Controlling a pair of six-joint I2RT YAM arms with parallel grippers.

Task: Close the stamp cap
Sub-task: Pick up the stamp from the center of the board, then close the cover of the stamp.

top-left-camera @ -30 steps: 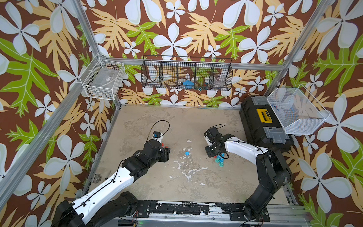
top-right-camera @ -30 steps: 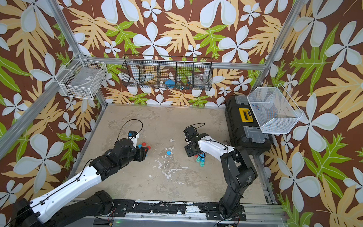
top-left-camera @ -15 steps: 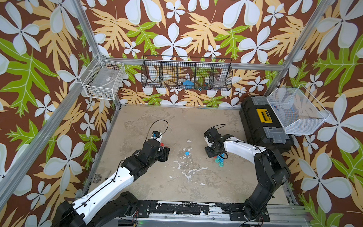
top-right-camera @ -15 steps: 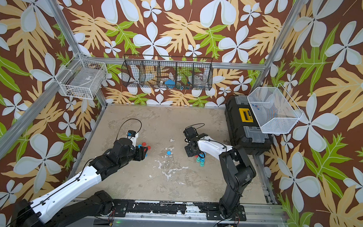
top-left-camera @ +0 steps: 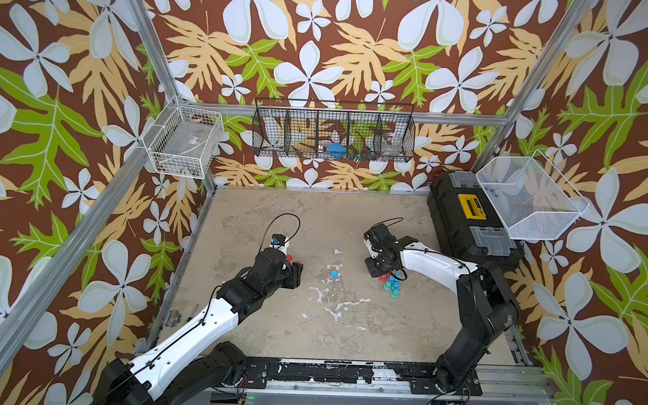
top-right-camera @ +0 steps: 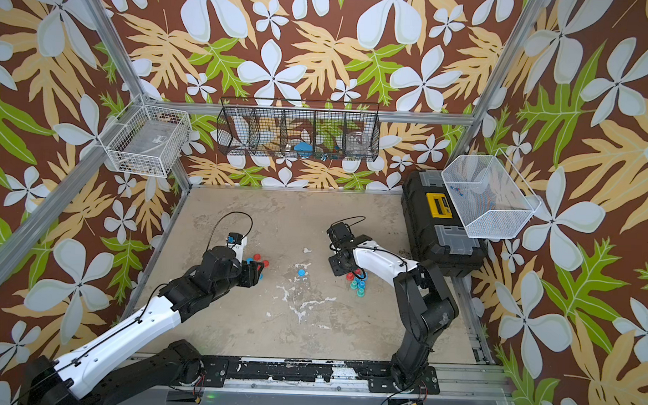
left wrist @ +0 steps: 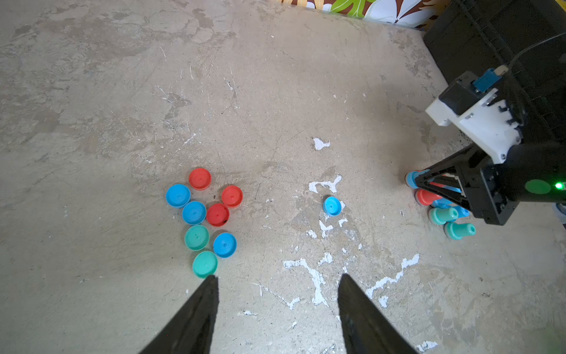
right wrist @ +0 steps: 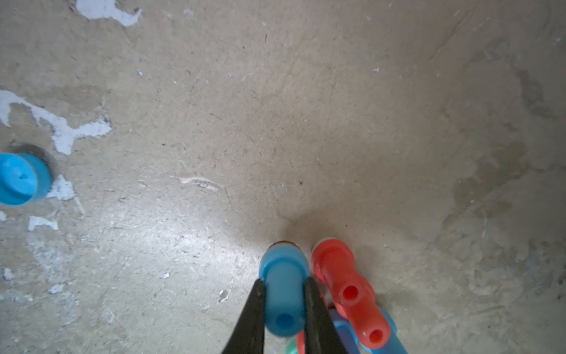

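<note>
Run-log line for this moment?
right claw: shut on blue stamp | left claw: open, empty | lone blue cap: apart from stamp

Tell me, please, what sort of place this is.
Probably a robot test cell: an aluminium frame holds printed floral walls, a black wire basket hangs on it, and two robot arms stand on a base rail.

Brown floral wallpaper [top-left-camera: 320, 43] on three walls; worn beige tabletop [top-left-camera: 310, 332], flaked white near centre; black wire basket [top-left-camera: 335, 114] on back wall, white wire basket [top-left-camera: 182, 169] above back-left corner, black toolbox [top-left-camera: 458, 230] along right edge.
</note>
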